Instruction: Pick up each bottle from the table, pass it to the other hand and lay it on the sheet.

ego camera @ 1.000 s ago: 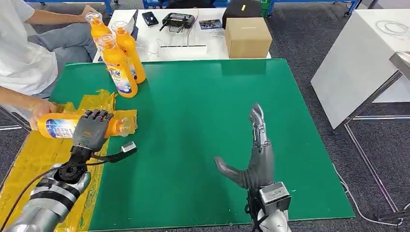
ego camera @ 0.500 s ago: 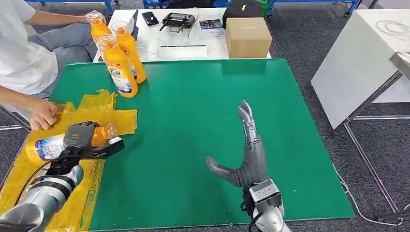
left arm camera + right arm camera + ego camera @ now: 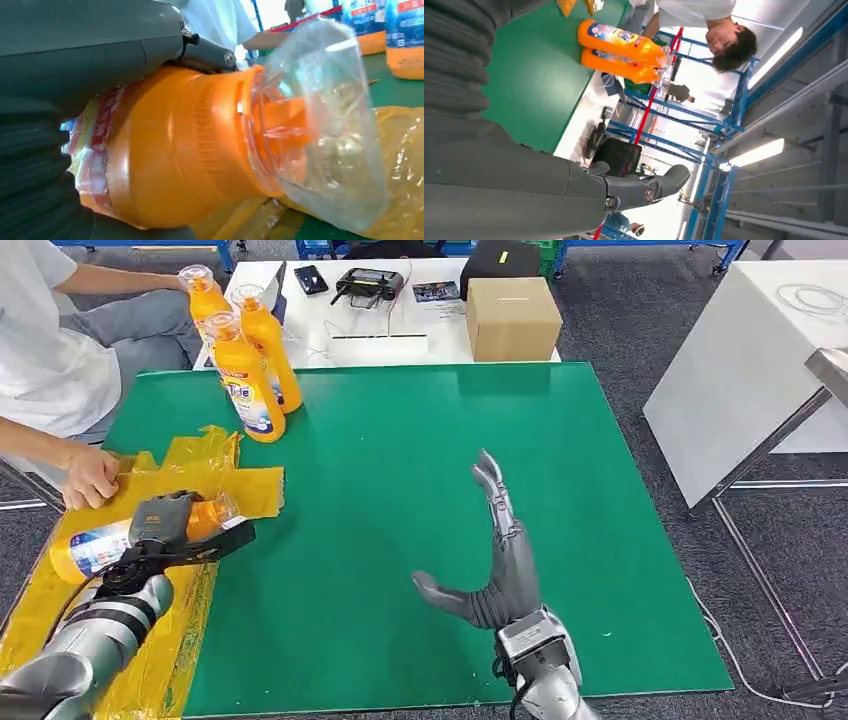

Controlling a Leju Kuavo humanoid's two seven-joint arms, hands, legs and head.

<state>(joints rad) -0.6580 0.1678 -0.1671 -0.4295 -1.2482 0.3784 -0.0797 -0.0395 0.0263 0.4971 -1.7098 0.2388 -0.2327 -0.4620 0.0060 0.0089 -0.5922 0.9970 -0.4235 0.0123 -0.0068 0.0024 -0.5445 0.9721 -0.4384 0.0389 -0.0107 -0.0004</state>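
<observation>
Head view: we see a green tabletop (image 3: 420, 520) on grey carpet, a yellow sheet (image 3: 215, 470) over its left edge and three upright orange bottles (image 3: 245, 355) at its far left corner. We note the left hand (image 3: 160, 525) grasping an orange bottle (image 3: 100, 545), clear-capped and blue-labelled, lying on the sheet; the right hand (image 3: 500, 555) is released, fingers straight, above the tabletop's near middle.

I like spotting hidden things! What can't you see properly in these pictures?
- Head view: the left hand covers the middle of the lying bottle.
- Head view: the standing bottles overlap, so the back one is mostly hidden.
- Left wrist view: the bottle's label is blurred and partly covered by the hand.
- Head view: the person is cut off by the edge.
</observation>
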